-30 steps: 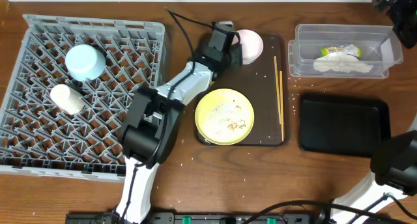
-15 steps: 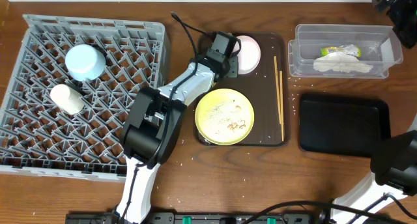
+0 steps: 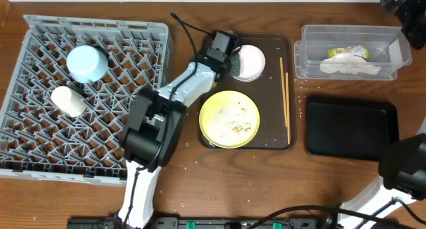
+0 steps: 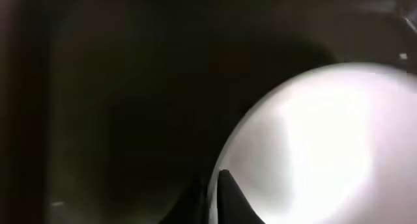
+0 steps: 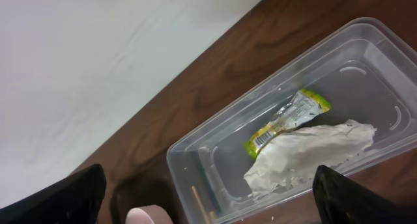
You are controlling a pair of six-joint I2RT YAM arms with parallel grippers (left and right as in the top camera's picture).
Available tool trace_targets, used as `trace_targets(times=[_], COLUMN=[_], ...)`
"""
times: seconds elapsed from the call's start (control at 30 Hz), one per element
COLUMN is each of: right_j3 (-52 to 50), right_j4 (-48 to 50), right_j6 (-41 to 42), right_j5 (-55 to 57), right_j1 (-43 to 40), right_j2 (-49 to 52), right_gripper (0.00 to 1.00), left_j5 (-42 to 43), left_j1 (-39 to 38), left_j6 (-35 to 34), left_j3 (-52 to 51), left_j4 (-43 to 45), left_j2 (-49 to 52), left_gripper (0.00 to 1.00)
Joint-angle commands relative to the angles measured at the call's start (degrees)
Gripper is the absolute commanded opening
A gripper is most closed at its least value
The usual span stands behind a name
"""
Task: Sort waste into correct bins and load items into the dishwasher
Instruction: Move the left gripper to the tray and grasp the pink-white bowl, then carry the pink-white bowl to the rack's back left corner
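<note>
The left gripper (image 3: pixel 231 57) has its jaws pinched shut on the near rim of the pale pink bowl (image 3: pixel 249 61), which sits at the top of the dark brown serving tray (image 3: pixel 269 137). In the wrist view the bowl's edge is right at the fingertip, so it's a thin bite on the lip, not a deep one.

To do this well, the arm should probably lift slowly and keep the bowl from swinging, since a rim pinch can let it pivot or slip. Then carry it left to the grey dish rack (image 3: pixel 40 132) and pick an open patch of pegs away from the light blue bowl (image 3: pixel 86 62) and the white cup (image 3: pixel 68 100), tipping it between pegs instead of dropping it flat.

The right gripper (image 3: pixel 405 6) hangs with jaws wide apart and nothing in them, up above the clear tub (image 3: pixel 349 29) holding the snack wrapper (image 3: pixel 346 52) and napkin (image 3: pixel 349 68).

The yellow plate (image 3: pixel 229 118) with crumbs and the chopsticks (image 3: pixel 286 96) are on the tray, not yet loaded
</note>
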Motion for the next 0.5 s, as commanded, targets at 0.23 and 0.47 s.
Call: trace_targets(times=[0.23, 0.47], right_j3=[0.1, 0.1], right_j4=[-0.1, -0.1], right_j6=[0.3, 0.3], right_j5=[0.3, 0.3], right_j1=[-0.4, -0.4], right_j2=[-1.0, -1.0], right_gripper=[0.99, 0.99], left_j5=[-8.6, -31.6], left_j1=[7.5, 14.8], left_j6=[19.8, 35.7], left_j3=[-0.4, -0.4], left_j4=[-3.9, -12.5], left_j2=[-16.9, -24.6], left_gripper=[0.08, 0.08])
